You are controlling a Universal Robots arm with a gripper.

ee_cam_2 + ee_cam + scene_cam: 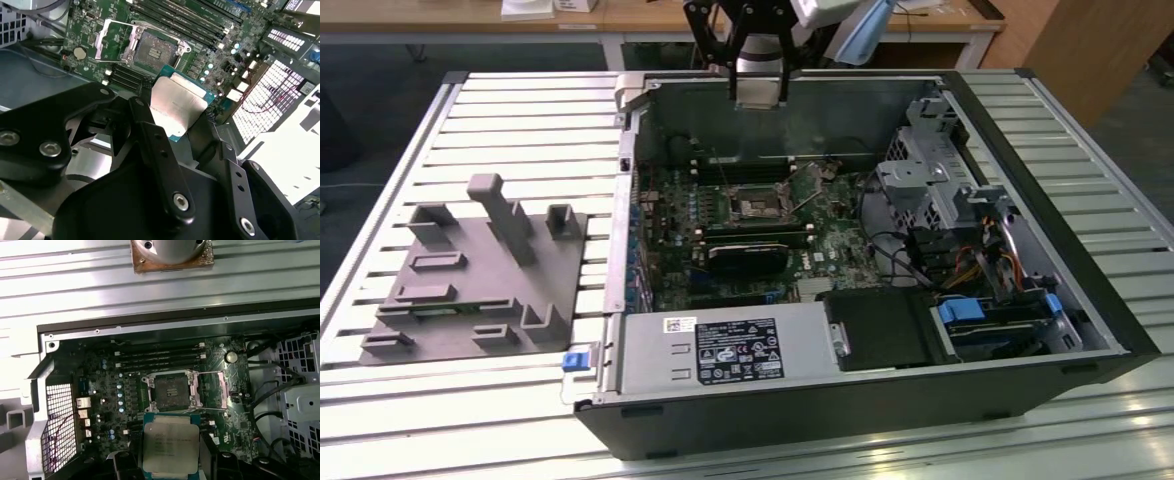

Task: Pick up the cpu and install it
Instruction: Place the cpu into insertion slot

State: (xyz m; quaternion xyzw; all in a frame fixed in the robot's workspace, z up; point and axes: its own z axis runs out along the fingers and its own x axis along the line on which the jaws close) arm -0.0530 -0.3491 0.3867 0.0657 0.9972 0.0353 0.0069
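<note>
The cpu is pinched by its edges in the gripper, and its silver top shows in both wrist views. In the exterior view, a grey fixture block sits at the left on the slatted surface. In the middle, the open computer case holds a green board. The board's socket looks open and empty. The gripper hangs at the top middle, over the far wall of the case, so the socket lies lower in the frame than the cpu.
</note>
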